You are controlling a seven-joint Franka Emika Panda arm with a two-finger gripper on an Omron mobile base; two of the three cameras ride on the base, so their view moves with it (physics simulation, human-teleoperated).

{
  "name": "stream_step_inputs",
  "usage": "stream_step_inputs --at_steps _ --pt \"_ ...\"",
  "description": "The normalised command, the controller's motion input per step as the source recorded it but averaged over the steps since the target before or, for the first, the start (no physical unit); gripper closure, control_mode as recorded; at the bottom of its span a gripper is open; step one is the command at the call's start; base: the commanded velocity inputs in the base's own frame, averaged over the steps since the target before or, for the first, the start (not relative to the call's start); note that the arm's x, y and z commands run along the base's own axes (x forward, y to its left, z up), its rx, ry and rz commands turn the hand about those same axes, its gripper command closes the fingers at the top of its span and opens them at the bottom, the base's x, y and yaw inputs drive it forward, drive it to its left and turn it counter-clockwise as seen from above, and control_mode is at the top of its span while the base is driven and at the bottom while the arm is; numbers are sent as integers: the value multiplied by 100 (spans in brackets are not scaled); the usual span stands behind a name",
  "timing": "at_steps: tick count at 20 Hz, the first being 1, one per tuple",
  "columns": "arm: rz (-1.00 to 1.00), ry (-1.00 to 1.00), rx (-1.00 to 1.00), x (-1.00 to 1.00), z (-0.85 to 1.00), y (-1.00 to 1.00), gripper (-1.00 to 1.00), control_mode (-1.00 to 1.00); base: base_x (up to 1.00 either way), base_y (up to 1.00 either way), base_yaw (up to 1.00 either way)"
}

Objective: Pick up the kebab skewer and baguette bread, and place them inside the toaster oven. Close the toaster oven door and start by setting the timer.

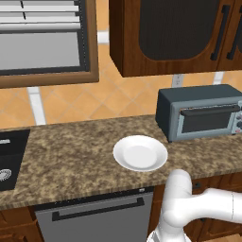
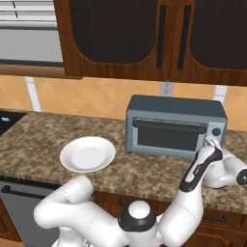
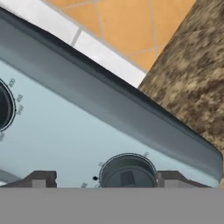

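The two-finger gripper (image 3: 105, 179) stands spread either side of a round dark dial (image 3: 127, 172) on the boxy blue-grey toaster oven (image 2: 173, 126); a second dial (image 3: 4, 107) to its left reads "400"; the base views show its door (image 2: 168, 135) shut.

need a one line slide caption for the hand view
Gripper straddling a dark control knob on the toaster oven panel, open fingers either side, tiled wall and granite counter behind.

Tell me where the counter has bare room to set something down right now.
Bare granite lies between the sink and the white plate, and in front of the plate to the counter edge. The plate itself is bare. It is crowded at the toaster oven, where the gripper sits against its right-side knobs.
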Motion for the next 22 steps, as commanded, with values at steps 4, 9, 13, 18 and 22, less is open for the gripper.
stream_step_inputs --at_steps 4,9,13,18,22 --pt "-4 0 17 0 -6 0 100 -100 0 0 0" --pt "-4 0 16 5 0 3 100 -100 0 0 0" --pt "-5 0 5 26 0 23 100 -100 0 0 0" --pt "-8 1 11 7 0 17 100 -100 0 0 0" --pt "-10 7 26 8 3 7 100 -100 0 0 0"
